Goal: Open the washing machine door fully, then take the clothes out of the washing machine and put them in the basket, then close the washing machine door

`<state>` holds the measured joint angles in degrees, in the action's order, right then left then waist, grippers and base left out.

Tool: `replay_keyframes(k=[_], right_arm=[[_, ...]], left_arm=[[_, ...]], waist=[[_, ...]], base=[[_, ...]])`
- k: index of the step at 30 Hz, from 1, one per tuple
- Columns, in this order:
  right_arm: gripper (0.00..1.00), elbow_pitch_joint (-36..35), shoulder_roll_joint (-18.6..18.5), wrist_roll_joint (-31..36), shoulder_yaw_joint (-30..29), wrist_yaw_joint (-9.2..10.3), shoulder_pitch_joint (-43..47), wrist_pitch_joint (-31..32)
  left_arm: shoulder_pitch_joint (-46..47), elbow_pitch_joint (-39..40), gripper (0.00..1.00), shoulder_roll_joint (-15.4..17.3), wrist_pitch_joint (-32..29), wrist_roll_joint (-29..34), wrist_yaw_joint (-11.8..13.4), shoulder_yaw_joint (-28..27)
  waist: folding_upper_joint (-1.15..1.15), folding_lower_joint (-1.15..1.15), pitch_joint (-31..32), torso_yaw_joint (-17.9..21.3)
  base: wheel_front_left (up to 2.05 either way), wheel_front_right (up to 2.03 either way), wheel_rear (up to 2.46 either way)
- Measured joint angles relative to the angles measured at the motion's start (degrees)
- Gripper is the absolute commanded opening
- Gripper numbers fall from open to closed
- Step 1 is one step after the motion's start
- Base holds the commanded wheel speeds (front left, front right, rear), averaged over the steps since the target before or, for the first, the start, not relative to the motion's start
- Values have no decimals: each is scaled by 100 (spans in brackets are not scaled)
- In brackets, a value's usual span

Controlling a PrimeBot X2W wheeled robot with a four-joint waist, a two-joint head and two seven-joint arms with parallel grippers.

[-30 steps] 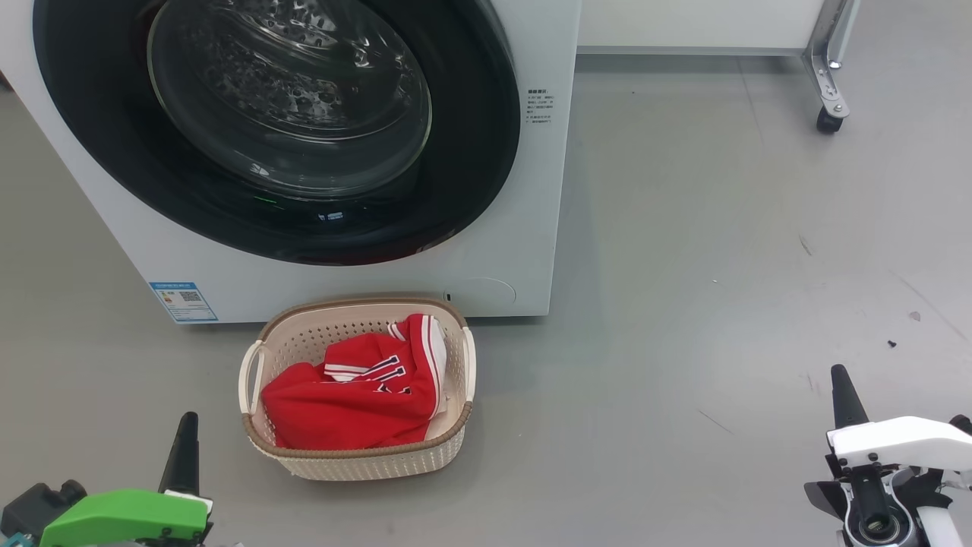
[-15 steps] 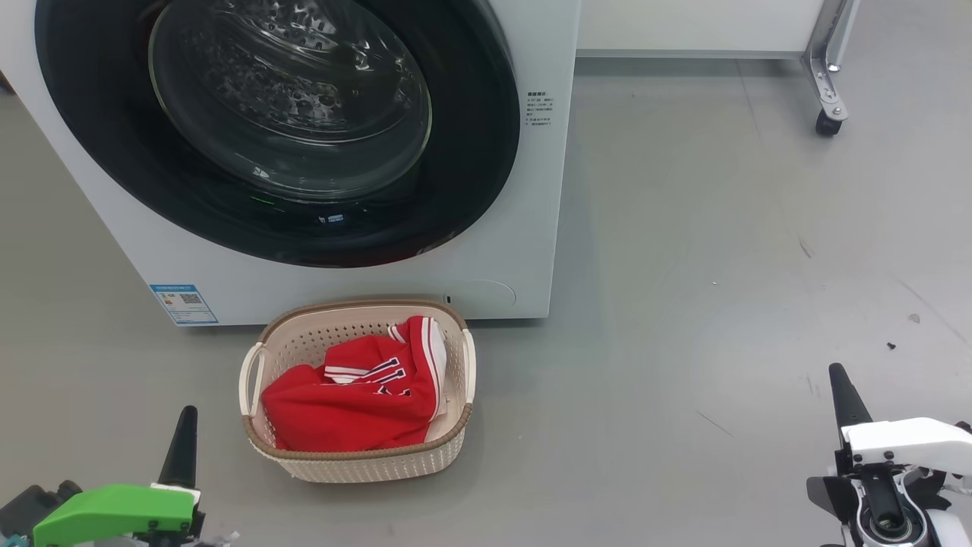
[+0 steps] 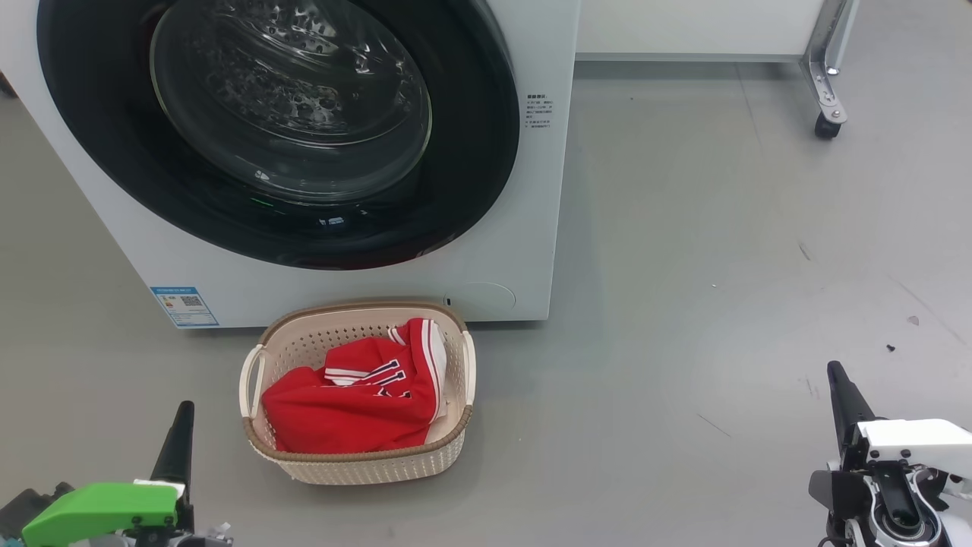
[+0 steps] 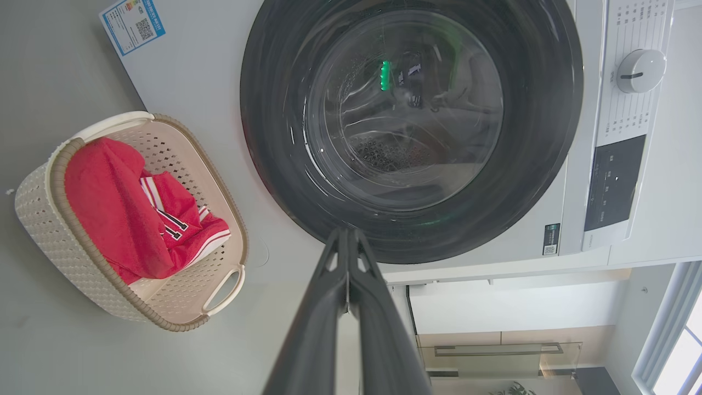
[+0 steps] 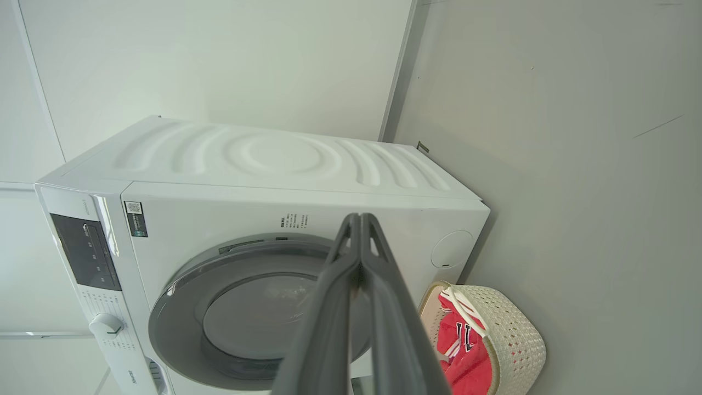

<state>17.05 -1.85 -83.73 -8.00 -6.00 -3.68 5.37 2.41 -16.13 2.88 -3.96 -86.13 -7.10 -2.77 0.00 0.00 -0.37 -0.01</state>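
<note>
Left gripper (image 3: 184,412): long dark tapered fingers (image 3: 173,456), seven o'clock
Left cover (image 3: 99,513): bright green, small dark screws
Right gripper (image 3: 834,371): matching dark fingers, five o'clock
Right cover (image 3: 915,437): white, dark screws, plus a round silver-ringed joint (image 3: 896,523)

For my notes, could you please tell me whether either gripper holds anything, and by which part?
Nothing is held: left gripper and right gripper are both shut on nothing; the bright red jersey clothes lie in the cream perforated plastic basket.

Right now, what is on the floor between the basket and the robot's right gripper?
Nothing: the head view shows bare grey floor from the basket to the right gripper.
</note>
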Motion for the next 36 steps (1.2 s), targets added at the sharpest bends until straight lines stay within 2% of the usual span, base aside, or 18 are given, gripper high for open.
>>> replay_keyframes(k=[12,36], right_arm=[[0,-10,-3,-744,-62,-67,-55,148],[0,-57,-4,-767,-55,-94,-55,147]], left_arm=[[87,21,0,-21,-179,-573,0,-108],[100,23,0,-24,-186,-583,0,-112]], waist=[[0,0,22,2],[0,0,21,1]], base=[[0,0,0],[0,0,0]])
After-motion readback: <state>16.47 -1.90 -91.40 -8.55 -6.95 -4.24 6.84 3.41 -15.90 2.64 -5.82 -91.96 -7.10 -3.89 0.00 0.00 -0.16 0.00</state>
